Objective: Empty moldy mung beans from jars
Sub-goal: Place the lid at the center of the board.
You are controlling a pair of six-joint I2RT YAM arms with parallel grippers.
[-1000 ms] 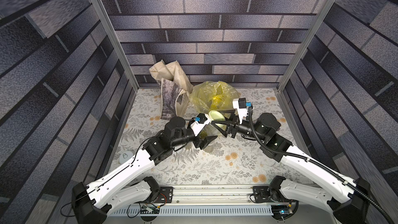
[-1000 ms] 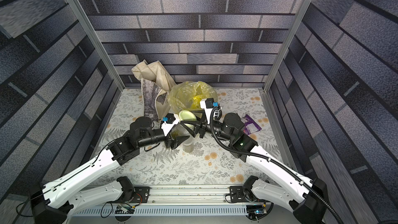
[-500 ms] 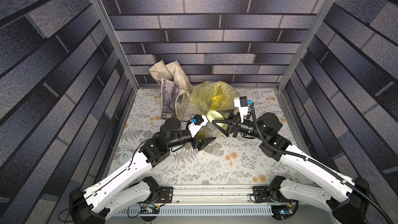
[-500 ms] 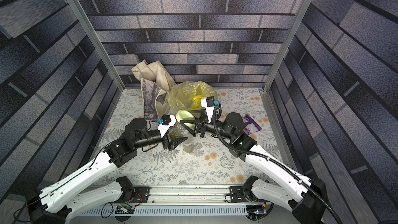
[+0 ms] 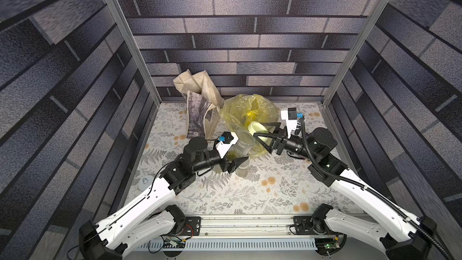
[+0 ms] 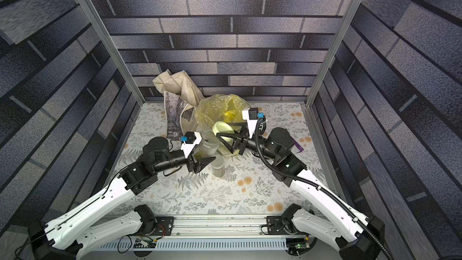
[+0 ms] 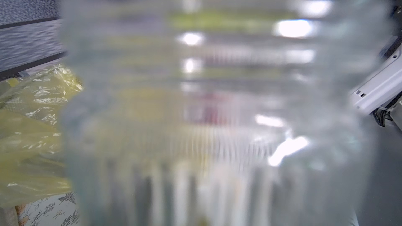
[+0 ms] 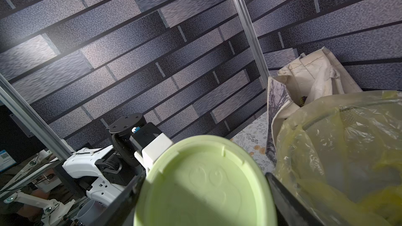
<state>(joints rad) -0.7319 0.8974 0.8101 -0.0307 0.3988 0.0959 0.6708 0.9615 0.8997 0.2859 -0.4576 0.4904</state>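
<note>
Jars: ribbed jar (image 5: 243, 143) is clamped in L gripper (image 5: 235, 157), black wedge-shaped fingers pressed on its lower wall. It's clear plastic w/ vertical ribs, and its wide round mouth is uncapped and faces up. Mung beans (image 5: 233, 155), tiny olive-green grains, fill only the bottom part. In the left wrist view this jar is 1 blurred ribbed cylinder across most of the frame.

R gripper (image 5: 257, 130) is closed on the pale green lid (image 5: 257, 126), a smooth flat disc w/ raised rim. It's pinched at opposite edges by 2 dark fingers (image 8: 285, 198) and held tilted. In both top views the lid sits just beside the jar mouth, in front of the yellow bag (image 5: 240, 111); can't tell if lid and jar touch.

Slim jar (image 5: 243, 169), a plain clear cylinder, stands upright on the floral cloth (image 5: 250, 191), just beside the L fingers.

The bag is thin, crinkled and translucent. Cream tote (image 5: 200, 111), soft cloth w/ grey print, slumps beside it at the back.
</note>
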